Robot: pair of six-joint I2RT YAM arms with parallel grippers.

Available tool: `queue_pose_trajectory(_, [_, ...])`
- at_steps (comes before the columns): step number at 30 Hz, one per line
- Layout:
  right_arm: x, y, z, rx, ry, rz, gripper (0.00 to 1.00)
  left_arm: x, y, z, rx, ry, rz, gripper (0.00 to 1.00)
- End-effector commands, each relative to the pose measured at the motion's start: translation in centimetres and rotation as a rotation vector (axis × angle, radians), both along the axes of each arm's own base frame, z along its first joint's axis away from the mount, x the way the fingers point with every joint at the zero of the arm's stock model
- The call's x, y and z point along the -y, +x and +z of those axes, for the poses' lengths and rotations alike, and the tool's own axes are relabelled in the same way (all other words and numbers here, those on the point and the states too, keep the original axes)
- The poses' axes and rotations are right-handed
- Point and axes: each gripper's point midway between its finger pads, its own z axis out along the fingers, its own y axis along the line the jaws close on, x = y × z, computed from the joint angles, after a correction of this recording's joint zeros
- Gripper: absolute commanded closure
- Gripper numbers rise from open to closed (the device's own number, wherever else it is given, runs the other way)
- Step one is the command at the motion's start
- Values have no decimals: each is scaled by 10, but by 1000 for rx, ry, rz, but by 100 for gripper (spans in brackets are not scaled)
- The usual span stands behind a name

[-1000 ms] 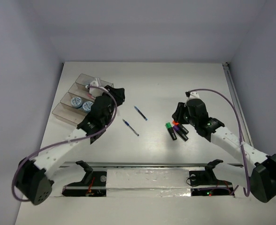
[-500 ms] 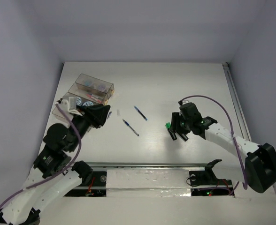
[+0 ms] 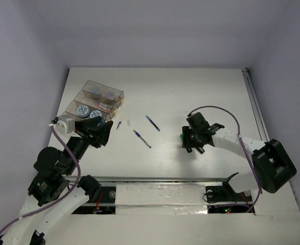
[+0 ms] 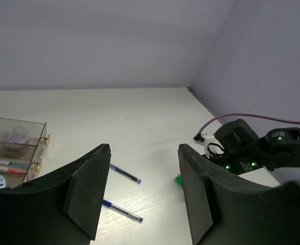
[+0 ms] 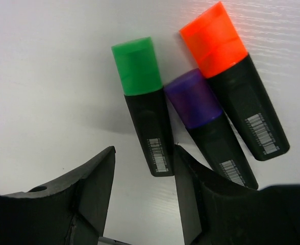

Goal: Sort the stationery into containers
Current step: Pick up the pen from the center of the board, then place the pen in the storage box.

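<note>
Three short black markers lie side by side in the right wrist view: green cap (image 5: pixel 145 102), purple cap (image 5: pixel 206 122), orange cap (image 5: pixel 231 76). My right gripper (image 5: pixel 144 153) is open, low over them, with the green marker's tail end between the jaws. From above it (image 3: pixel 192 139) covers most of the markers. Two blue pens (image 3: pixel 152 123) (image 3: pixel 142 139) lie mid-table. A tiny white piece (image 3: pixel 129 123) lies left of them. The smoky-brown containers (image 3: pixel 83 84) at far left hold patterned rolls (image 3: pixel 82 109) and pens. My left gripper (image 3: pixel 100 133) is open, empty and raised, and it (image 4: pixel 144 148) faces the pens.
A small dark piece (image 3: pixel 119 125) lies beside the white piece. The right arm (image 4: pixel 257 150) with its purple cable shows in the left wrist view. White walls enclose the table on three sides, and a rail (image 3: pixel 252 97) runs along the right edge.
My left arm has pulled back from the containers toward the near left, its gripper open. My right gripper has moved left and down onto the markers.
</note>
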Motion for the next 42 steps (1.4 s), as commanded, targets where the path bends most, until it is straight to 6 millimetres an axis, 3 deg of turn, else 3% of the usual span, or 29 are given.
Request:
queue_pose_trajectory(1, [-11,6,4,25,-16,3,46,1,6,-2,25,23,16,47])
queue_pose_trajectory(9, [-8,4,-14,9,-207,6,49,-4,12,-8,26,27,58,40])
queue_pose_trajectory(13, [-10,8,-17,15,-255,0,67,-6,11,-10,30,22,65,40])
queue_pose_trajectory(14, [-11,8,-16,22,-263,4,77,-7,11,-10,28,20,70,40])
queue_pose_trajectory(17, [-17,12,-2,65,-268,4,85,-10,12,-13,20,13,85,37])
queue_pose_trajectory(20, [-42,16,40,162,-175,37,85,-15,13,-13,14,-2,114,31])
queue_pose_trajectory(24, [-98,29,103,307,71,127,85,-27,15,-12,12,-28,174,20])
queue_pose_trajectory(25, [-121,27,120,327,144,185,85,-34,16,-11,13,-42,205,17])
queue_pose_trajectory(28, [-172,38,139,378,270,292,85,-47,16,-9,13,-67,265,12])
queue_pose_trajectory(29, [-194,48,163,431,347,317,85,-50,16,-10,10,-73,280,10])
queue_pose_trajectory(30, [-215,46,152,386,386,381,85,-53,16,-10,4,-79,297,8])
queue_pose_trajectory(33, [-267,58,168,413,514,470,86,-67,16,-13,-11,-99,360,7])
queue_pose_trajectory(34, [-285,51,171,398,559,525,86,-72,15,-13,-13,-110,386,7])
queue_pose_trajectory(35, [-297,56,177,419,593,542,86,-75,15,-13,-11,-116,397,6])
queue_pose_trajectory(36, [-315,58,197,458,645,572,86,-77,15,-13,-14,-124,406,6])
queue_pose_trajectory(37, [-329,60,181,424,657,603,87,-80,15,-13,-13,-130,422,6])
queue_pose_trajectory(39, [-354,65,201,477,726,639,87,-83,15,-14,-12,-133,437,6])
queue_pose_trajectory(42, [-385,67,190,487,784,694,87,-81,16,-16,-16,-127,430,6])
